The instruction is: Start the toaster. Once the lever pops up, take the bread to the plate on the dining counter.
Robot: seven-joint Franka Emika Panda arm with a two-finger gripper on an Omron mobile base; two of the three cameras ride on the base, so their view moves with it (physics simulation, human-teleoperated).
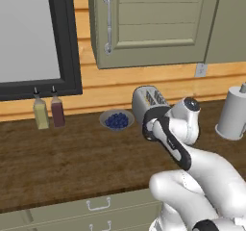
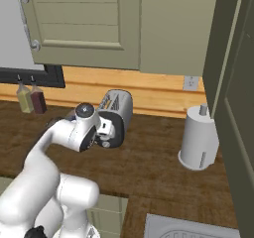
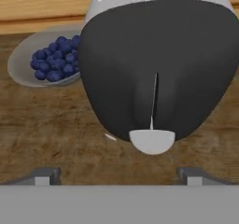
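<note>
The silver toaster (image 1: 150,101) (image 2: 118,108) stands at the back of the wooden worktop, its black end panel (image 3: 156,64) facing my hand. The pale grey lever (image 3: 151,141) sits at the low end of its vertical slot. My gripper (image 3: 120,176) is open and level with that panel, close in front of it, one fingertip (image 3: 46,175) on each side, with nothing between them. From the right base view the hand (image 2: 102,132) is right up against the toaster's end. The bread's top edge shows in one of the slots. The plate and the dining counter are out of view.
A grey bowl of blueberries (image 1: 116,120) (image 3: 46,59) lies just left of the toaster. Two bottles (image 1: 48,111) stand under the window further left. A paper towel roll (image 2: 198,138) stands to the right, beside a tall cabinet side. Wall cabinets hang overhead.
</note>
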